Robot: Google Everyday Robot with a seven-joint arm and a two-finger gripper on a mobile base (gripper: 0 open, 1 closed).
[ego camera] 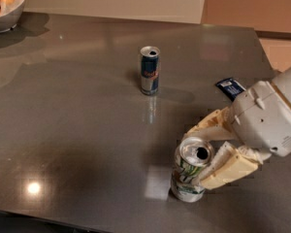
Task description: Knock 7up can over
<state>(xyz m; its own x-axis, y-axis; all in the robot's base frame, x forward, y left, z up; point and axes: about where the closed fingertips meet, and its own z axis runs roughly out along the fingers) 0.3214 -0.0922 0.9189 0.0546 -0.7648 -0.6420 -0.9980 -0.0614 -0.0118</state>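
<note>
Our 7up can (190, 171) stands near the front edge of the desk (77, 120), toward the right front corner. The hand (197, 158) reaches in from the right edge and holds it, one finger behind the rim, the other against its right side. Mid-desk stands a blue and silver can (149, 71); a blue packet (230, 88) lies near the right edge; a bowl (4, 19) sits in the far left corner.

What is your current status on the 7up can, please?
End effector low at near right, closed around 7up can. Can upright, not yet knocked over. Red Bull can stands apart farther back, not in the way.
</note>
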